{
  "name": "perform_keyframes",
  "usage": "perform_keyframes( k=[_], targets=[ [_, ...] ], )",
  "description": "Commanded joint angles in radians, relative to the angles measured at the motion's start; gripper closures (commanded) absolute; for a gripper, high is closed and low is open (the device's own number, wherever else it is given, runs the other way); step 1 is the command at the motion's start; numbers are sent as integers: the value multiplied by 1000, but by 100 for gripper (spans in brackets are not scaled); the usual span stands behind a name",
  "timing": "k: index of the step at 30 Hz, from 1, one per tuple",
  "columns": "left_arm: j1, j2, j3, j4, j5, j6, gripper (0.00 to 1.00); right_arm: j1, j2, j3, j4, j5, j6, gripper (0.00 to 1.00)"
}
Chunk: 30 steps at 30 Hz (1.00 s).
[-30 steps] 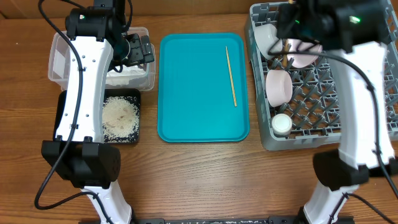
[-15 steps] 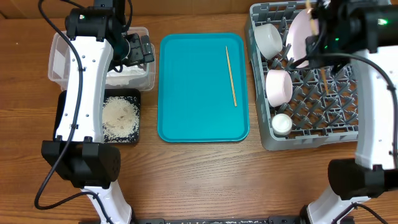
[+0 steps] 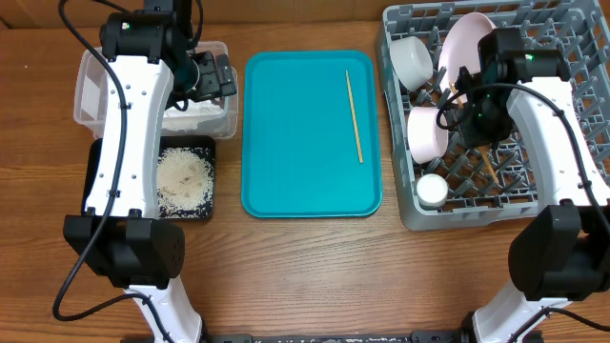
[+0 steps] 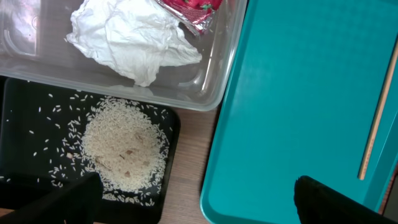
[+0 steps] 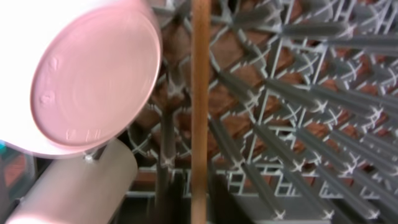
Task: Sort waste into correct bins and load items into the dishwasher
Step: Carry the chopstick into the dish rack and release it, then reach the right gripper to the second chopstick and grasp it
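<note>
Right jaws opening, letting go of one thin wooden chopstick [image 5: 200,93] in the square grey plastic dish rack [image 3: 457,213], far-right worktop [image 3: 305,276] corner. Left jaws released, wide apart, above the clear rectangular plastic tub [image 3: 88,90], far-left corner.

Bright, even light, soft shadows; right wrist view blurry, esp. dish rack [image 5: 298,28] pegs; others sharp

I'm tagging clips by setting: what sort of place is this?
Probably a tabletop mock-up of a dish-clearing station, not a real kitchen: a wooden table holding a grey dish rack, a teal tray, and a clear tub beside a black tray for waste.
</note>
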Motion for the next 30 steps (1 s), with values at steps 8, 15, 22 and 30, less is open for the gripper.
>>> perform_keyframes(
  k=[8, 15, 22, 30],
  targets=[
    [4, -4, 23, 0, -13, 14, 0, 0, -15, 139, -18, -155, 15, 0],
    [4, -4, 23, 0, -13, 14, 0, 14, -15, 265, 212, -891, 195, 0],
    [4, -4, 23, 0, -13, 14, 0, 188, 15, 211, 415, -449, 459, 0],
    [4, -4, 23, 0, -13, 14, 0, 337, 158, 211, 409, -153, 497, 0]
  ],
)
